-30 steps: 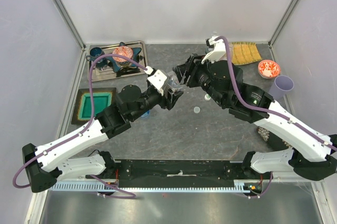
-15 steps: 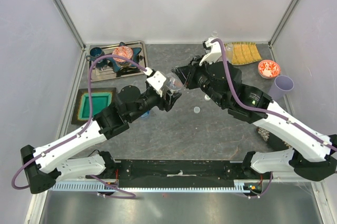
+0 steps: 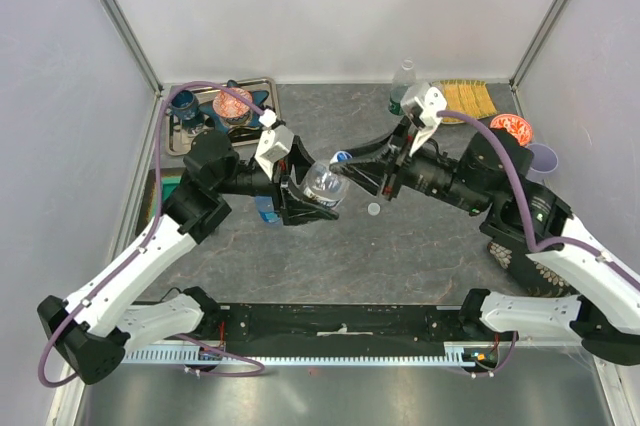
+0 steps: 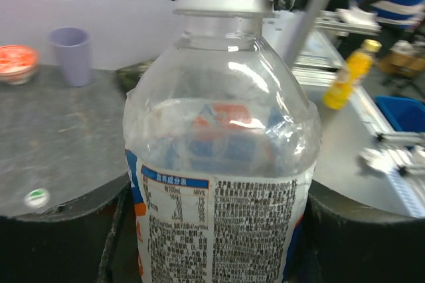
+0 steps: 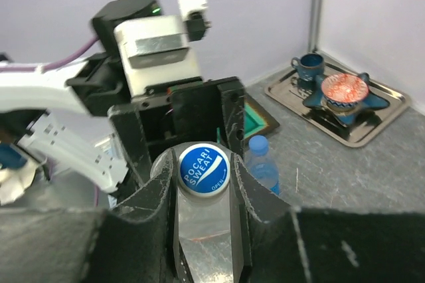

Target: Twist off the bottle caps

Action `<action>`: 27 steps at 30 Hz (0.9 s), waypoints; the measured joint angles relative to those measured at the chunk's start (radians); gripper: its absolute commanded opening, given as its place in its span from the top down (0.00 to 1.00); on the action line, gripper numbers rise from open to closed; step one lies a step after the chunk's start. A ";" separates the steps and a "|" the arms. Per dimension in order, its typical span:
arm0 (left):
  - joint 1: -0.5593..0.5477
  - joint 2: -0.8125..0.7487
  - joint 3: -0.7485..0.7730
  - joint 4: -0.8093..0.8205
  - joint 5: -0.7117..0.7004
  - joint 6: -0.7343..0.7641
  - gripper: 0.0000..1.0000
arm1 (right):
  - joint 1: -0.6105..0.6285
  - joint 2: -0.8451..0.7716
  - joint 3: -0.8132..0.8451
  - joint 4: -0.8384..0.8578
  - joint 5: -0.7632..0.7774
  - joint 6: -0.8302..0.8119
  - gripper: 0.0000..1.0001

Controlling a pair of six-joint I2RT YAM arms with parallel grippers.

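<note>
The white-and-black left arm point(image 3: 150, 246) and right arm point(image 3: 560, 236) both reach inward and meet at the clear plastic bottle with the blue-white label point(image 3: 322, 186). The left gripper point(image 3: 308, 194) clamps the bottle's body from the left side. The right gripper point(image 3: 350, 160) pinches its blue-topped cap point(image 5: 204, 170) from the right, one finger on either side.

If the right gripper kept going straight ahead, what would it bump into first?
The round blue cap of the clear labelled plastic bottle: the right gripper is closed around it. Straight behind, it seems, sits the left gripper holding that bottle.
</note>
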 measured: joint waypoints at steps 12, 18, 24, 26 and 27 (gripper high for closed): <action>0.013 0.102 -0.006 0.309 0.399 -0.321 0.54 | 0.000 -0.099 -0.062 -0.017 -0.256 -0.169 1.00; 0.013 0.122 -0.012 0.391 0.459 -0.401 0.54 | -0.001 -0.107 -0.064 -0.040 -0.306 -0.234 1.00; 0.013 0.122 -0.020 0.389 0.462 -0.409 0.54 | 0.000 -0.110 -0.066 -0.053 -0.295 -0.235 0.33; 0.014 0.122 -0.019 0.362 0.453 -0.391 0.54 | 0.004 -0.112 -0.065 -0.064 -0.254 -0.206 0.18; 0.020 0.120 -0.018 0.338 0.433 -0.377 0.53 | 0.006 -0.116 -0.064 -0.084 -0.227 -0.192 0.10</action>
